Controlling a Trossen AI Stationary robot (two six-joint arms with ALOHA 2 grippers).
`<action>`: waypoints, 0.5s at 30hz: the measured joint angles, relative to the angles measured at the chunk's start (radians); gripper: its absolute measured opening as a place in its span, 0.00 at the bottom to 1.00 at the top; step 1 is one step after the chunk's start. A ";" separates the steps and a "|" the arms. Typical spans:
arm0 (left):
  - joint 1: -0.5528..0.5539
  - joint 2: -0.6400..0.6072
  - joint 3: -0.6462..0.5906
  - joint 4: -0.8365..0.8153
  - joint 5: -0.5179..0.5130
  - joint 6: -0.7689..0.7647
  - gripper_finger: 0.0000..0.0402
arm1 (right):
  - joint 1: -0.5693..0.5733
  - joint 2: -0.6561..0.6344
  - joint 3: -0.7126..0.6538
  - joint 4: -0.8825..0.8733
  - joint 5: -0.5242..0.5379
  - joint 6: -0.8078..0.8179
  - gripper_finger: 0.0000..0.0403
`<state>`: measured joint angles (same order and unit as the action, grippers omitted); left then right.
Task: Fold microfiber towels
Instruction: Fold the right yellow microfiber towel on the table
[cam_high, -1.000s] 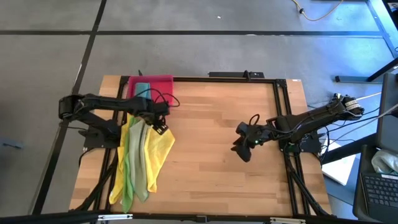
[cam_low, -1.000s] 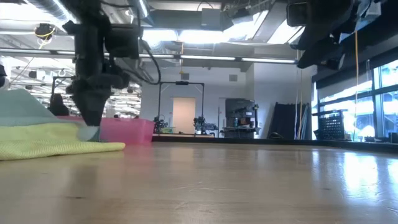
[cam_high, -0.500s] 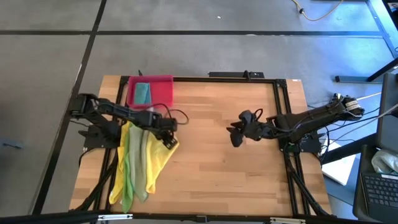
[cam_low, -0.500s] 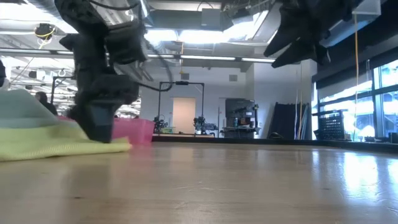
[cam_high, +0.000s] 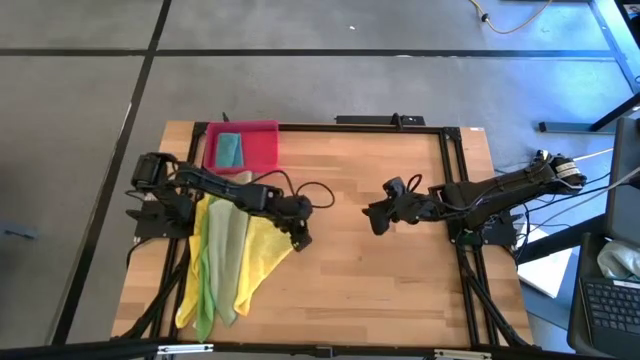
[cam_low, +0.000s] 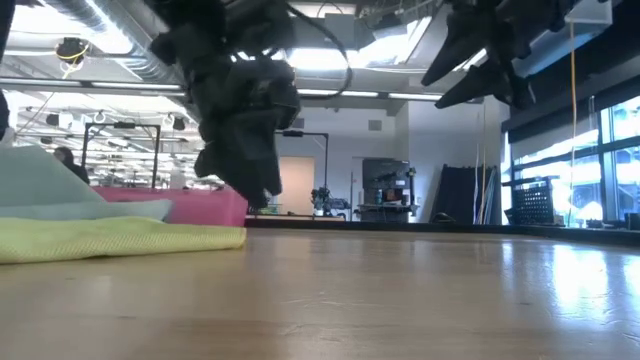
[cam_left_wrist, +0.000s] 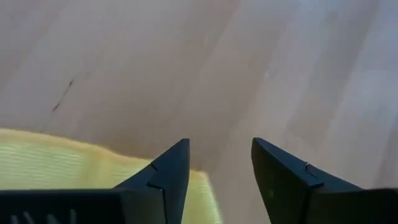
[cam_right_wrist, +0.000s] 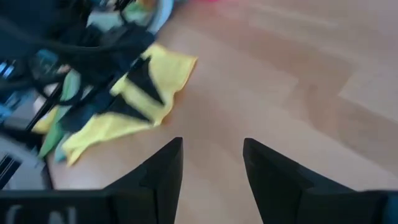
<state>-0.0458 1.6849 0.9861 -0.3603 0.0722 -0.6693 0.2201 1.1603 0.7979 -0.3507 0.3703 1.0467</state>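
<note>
1. Here the left claw (cam_high: 299, 238), open and empty, hangs over the yellow towel's (cam_high: 262, 250) corner; the towel pile (cam_high: 222, 262) lies along the counter's (cam_high: 370, 290) left edge
2. Next, judged: lower and pinch that corner; the right claw (cam_high: 372, 222) waits open mid-counter

Yellow towels (cam_high: 262, 250), pale olive-green towel (cam_high: 231, 235), bright green towel (cam_high: 207, 290), teal towel (cam_high: 230, 150), pink-red tray (cam_high: 262, 145).

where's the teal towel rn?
In the high view the teal towel lies inside the pink tray at the table's far left corner, just beyond the pile of yellow and green towels and apart from both grippers.
</note>
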 joint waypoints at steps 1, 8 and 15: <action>0.004 0.004 0.026 -0.071 -0.003 0.032 0.41 | 0.002 0.000 0.000 0.003 -0.022 -0.002 0.43; 0.061 -0.029 0.206 -0.490 -0.148 0.308 0.41 | 0.020 -0.002 0.000 0.002 -0.105 -0.082 0.43; 0.242 -0.026 0.226 -0.536 -0.012 0.492 0.37 | 0.021 -0.003 0.000 0.011 -0.145 -0.275 0.43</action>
<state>0.1964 1.6591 1.2118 -0.8959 0.0605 -0.1776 0.2406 1.1572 0.7979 -0.3392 0.2255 0.7721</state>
